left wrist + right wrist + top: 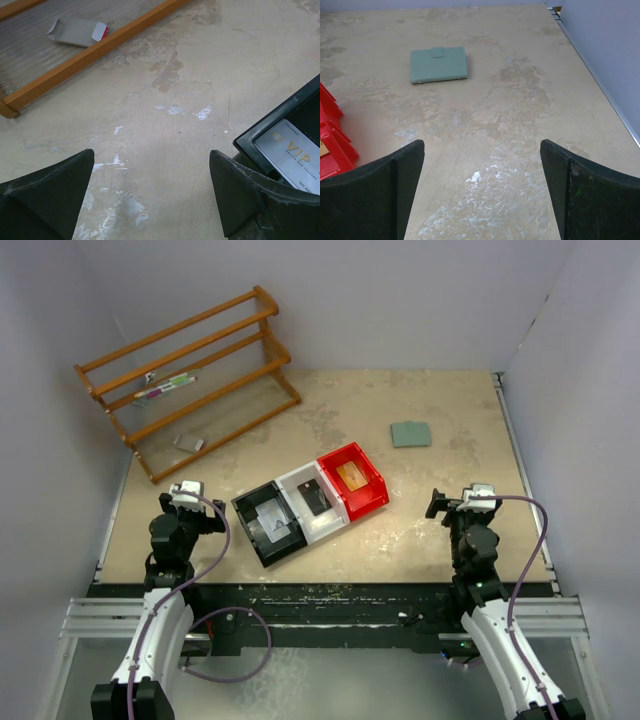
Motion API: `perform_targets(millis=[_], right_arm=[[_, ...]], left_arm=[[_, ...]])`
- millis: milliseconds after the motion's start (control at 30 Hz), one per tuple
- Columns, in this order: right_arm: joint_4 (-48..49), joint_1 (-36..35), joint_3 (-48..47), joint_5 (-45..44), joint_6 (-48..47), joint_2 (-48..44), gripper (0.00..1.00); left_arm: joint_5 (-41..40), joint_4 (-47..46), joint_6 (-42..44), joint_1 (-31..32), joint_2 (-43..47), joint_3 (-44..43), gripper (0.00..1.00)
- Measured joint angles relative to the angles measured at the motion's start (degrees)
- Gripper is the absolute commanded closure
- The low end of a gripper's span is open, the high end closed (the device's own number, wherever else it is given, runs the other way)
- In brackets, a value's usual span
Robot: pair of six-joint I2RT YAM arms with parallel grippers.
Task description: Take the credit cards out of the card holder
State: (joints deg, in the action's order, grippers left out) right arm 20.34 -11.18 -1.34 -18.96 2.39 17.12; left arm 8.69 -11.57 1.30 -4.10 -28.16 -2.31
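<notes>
Three cards are seen lying in bins while the holder (439, 64) is left shut toward the far right corner of the table (430, 530).
A wooden rack (190, 380) is set at the far left corner. Black (241, 515), white (291, 478) and red (376, 494) bins are lined up touching, mid-table toward the near edge. The left gripper (150, 195) and right gripper (482, 190) are held wide apart and empty by the near edge, on either side of the bins. A silvery card (290, 160) is seen in the black bin, a black card (313, 497) in the white, an orange-gold card (350, 476) in the red.
</notes>
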Motion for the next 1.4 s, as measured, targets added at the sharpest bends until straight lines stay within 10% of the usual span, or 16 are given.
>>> perform_targets(millis=[700, 1133, 1400], right_arm=[[-3.76, 0.00, -4.68, -3.32, 0.22, 3.67, 0.00], [-21.55, 0.02, -44.04, -11.08, 27.82, 34.12, 0.00], [-30.23, 0.00, -58.47, -8.31, 33.44, 60.78, 0.00]], left_arm=[[0.02, 1.62, -0.09, 0.00, -0.07, -1.01, 0.01], [4.94, 33.86, 13.35, 0.00, -34.27, -51.08, 0.01], [8.13, 52.41, 20.44, 0.00, -38.64, -57.27, 0.01]])
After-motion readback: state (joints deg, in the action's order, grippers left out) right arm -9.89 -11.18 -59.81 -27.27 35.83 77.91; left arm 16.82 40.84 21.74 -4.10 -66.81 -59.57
